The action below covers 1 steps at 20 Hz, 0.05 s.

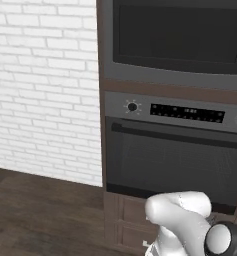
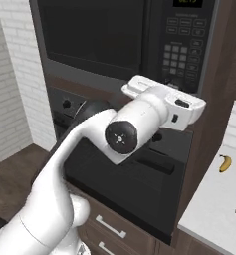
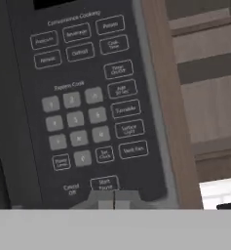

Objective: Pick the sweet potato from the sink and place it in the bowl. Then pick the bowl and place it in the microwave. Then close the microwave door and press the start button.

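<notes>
Clenched hand just below microwave start button, door shut.

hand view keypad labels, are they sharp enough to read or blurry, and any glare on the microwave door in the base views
Hand view: the microwave keypad is soft; most labels read roughly, the start button's just above the shut hand. Right base view: the microwave door is flat dark, no glare; the keypad there is a blur of small squares. Left base view: even light, the oven glass shows a faint grey sheen.
</notes>
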### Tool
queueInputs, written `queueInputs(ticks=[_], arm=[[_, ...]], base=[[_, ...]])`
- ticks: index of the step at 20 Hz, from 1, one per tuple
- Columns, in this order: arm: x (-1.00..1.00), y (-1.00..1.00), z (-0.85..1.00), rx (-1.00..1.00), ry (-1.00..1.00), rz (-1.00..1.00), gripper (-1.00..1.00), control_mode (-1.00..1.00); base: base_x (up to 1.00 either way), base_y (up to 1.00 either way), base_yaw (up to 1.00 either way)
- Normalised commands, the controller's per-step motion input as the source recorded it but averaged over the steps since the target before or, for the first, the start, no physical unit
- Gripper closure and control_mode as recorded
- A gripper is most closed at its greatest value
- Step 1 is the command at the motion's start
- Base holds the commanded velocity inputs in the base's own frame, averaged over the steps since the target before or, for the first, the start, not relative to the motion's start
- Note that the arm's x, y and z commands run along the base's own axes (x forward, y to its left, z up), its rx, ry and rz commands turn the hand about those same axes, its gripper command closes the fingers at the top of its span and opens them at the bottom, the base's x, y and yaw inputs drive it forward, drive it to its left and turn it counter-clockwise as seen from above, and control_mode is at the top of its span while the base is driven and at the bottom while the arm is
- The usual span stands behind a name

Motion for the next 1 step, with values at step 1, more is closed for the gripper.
queueInputs(ticks=[1], arm=[[-1.0,0.07,0.24,0.06,-0.2,0.0,1.0,-1.0]], base=[[0.0,0.0,0.0]])
